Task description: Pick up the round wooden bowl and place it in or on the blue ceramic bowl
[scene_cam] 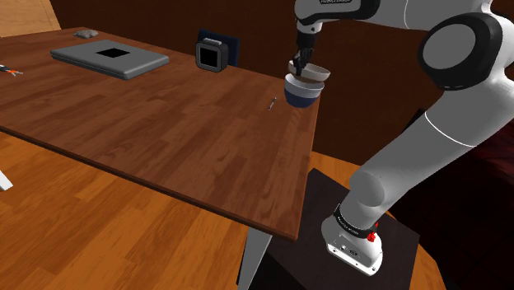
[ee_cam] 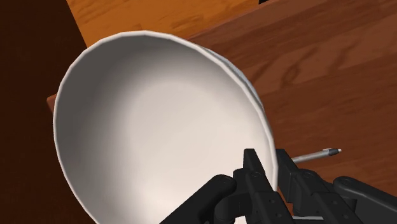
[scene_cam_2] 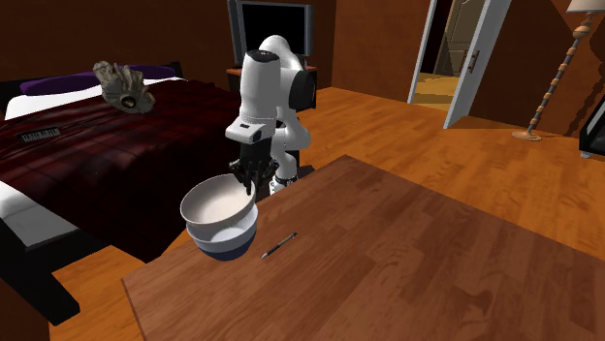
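Black pincer (ee_cam: 267,160) clamped on rim of white bowl (ee_cam: 159,127), one finger inside, one outside. White bowl tilted, sitting on blue bowl (scene_cam_2: 225,244) at desk (scene_cam: 165,132) corner. Pen (ee_cam: 315,154) just beside. Farther along desk: grey laptop (scene_cam: 109,58). Lettering on arm (scene_cam: 445,123) unreadable.

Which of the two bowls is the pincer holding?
The white upper bowl, its rim clasped by the pincer; the blue bowl sits underneath.

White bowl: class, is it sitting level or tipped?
Tipped. The white bowl rests slanted in the blue bowl, their rims not parallel, with the gripper clasping its rim.
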{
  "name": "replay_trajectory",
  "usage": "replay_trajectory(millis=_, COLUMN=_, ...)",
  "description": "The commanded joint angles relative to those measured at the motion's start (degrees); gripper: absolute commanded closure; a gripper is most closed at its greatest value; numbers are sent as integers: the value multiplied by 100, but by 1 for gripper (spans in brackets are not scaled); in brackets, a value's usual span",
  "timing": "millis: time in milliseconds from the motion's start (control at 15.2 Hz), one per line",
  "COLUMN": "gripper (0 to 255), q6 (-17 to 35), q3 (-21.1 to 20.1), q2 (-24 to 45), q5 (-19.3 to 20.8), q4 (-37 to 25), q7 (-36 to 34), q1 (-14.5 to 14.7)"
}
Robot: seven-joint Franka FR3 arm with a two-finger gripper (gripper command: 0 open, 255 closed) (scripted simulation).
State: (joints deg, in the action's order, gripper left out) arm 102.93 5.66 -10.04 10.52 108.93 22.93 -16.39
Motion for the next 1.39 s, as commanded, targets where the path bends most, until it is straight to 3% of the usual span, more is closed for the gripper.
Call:
replay_trajectory(millis=0, gripper=255, q6=140, q3=5, q2=-1, q5=7, q4=134, q7=-18, q1=-3)
replay_trajectory(millis=594, gripper=255, q6=229, q3=7, q2=-3, q5=12, q4=227, q7=-31, q1=-5)
replay_trajectory(millis=660, gripper=0, q6=229, q3=7, q2=-2, q5=12, q4=225, q7=-31, q1=-5)
replay_trajectory(millis=990, gripper=0, q6=229, q3=7, q2=-3, q5=12, q4=227, q7=-31, q1=-5)
replay_trajectory(millis=1320, gripper=0, q6=-497, q3=-63, q2=1, q5=-20, q4=-496, q7=-11, q1=41)
